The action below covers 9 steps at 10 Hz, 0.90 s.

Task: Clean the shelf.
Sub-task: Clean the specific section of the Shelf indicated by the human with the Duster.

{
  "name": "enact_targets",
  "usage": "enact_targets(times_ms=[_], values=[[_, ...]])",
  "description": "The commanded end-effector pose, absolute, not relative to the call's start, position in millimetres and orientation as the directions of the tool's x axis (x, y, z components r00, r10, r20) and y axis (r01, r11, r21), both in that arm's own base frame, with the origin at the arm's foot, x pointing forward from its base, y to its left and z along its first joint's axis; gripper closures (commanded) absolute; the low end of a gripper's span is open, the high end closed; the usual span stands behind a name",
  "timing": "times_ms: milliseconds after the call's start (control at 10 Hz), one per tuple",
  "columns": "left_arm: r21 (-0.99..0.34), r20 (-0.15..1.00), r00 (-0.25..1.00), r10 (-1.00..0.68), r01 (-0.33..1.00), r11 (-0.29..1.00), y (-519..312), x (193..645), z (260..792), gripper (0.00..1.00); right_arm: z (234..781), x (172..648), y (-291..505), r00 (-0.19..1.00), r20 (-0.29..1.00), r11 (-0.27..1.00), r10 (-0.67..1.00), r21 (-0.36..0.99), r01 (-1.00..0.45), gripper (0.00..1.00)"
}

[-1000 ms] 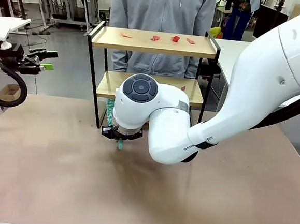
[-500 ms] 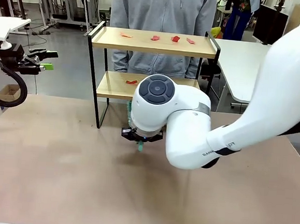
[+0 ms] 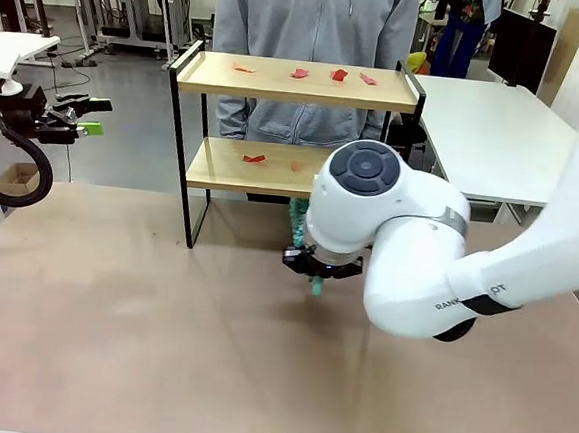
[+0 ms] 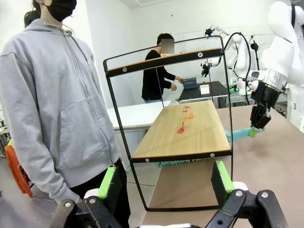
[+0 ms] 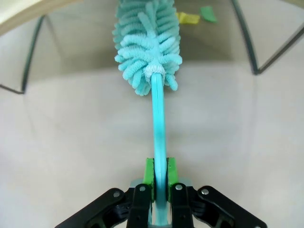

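Front view: the shelf [image 3: 280, 85] stands at the far edge of my brown worktop [image 3: 109, 343], and a person [image 3: 314, 28] in a grey hooded top stands right behind it. Four red scraps [image 3: 300, 73] lie in a row along the top board. On the lower board I can make out one red shred [image 3: 254, 159] with a paler orange bit [image 3: 296, 165] just beside it. My right arm comes in from the right and crosses to the middle. Its right tool [image 3: 317, 279] points down, low over the worktop, just in front of the shelf's right half. That tool is pinching the thin handle of a turquoise duster [image 3: 296, 217], whose fluffy head shows behind the wrist, below the front edge of the lower board. In the right wrist view the green pads [image 5: 149, 171] press on either side of the handle, which runs straight away from the tool. The head lies towards the open space under the lower board, between the black legs. I cannot tell whether the fluff touches the worktop. In the left wrist view some of that turquoise fluff shows beneath the lower board, near its right-hand end as that camera sees it. My left tool [image 3: 95, 117] hangs off beyond the worktop's left edge, well apart from the shelf. Its fingers [image 4: 108, 183] are spread wide with nothing between them, and its camera looks at the shelf from one end, with the person standing to the side.
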State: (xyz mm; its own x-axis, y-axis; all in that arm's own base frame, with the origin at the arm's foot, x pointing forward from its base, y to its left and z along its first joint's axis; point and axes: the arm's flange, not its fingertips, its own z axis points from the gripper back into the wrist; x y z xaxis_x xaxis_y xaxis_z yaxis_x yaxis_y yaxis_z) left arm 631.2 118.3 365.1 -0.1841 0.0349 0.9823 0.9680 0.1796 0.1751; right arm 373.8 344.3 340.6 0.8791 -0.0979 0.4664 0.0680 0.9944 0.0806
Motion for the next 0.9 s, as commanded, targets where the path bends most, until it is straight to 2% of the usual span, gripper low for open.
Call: enact_targets(times_ms=[0, 400, 600, 700, 800], values=[[0.176, 0.983, -0.183, 0.028, 0.969, 0.172, 118, 629, 367, 0.0, 366, 367, 298, 0.893, 0.434, 0.993, -0.118, 0.065, 0.099, 0.87], [0.176, 0.983, -0.183, 0.028, 0.969, 0.172, 118, 629, 367, 0.0, 377, 355, 248, 0.894, 0.418, 0.982, -0.158, -0.027, 0.186, 0.87], [0.176, 0.983, -0.183, 0.028, 0.969, 0.172, 118, 629, 367, 0.0, 388, 340, 258, 0.846, 0.518, 0.984, -0.129, -0.04, 0.174, 0.87], [0.176, 0.983, -0.183, 0.028, 0.969, 0.172, 118, 629, 367, 0.0, 363, 363, 254, 0.881, 0.444, 0.983, -0.163, -0.008, 0.186, 0.87], [0.176, 0.983, -0.183, 0.028, 0.969, 0.172, 118, 629, 367, 0.0, 363, 363, 254, 0.881, 0.444, 0.983, -0.163, -0.008, 0.186, 0.87]])
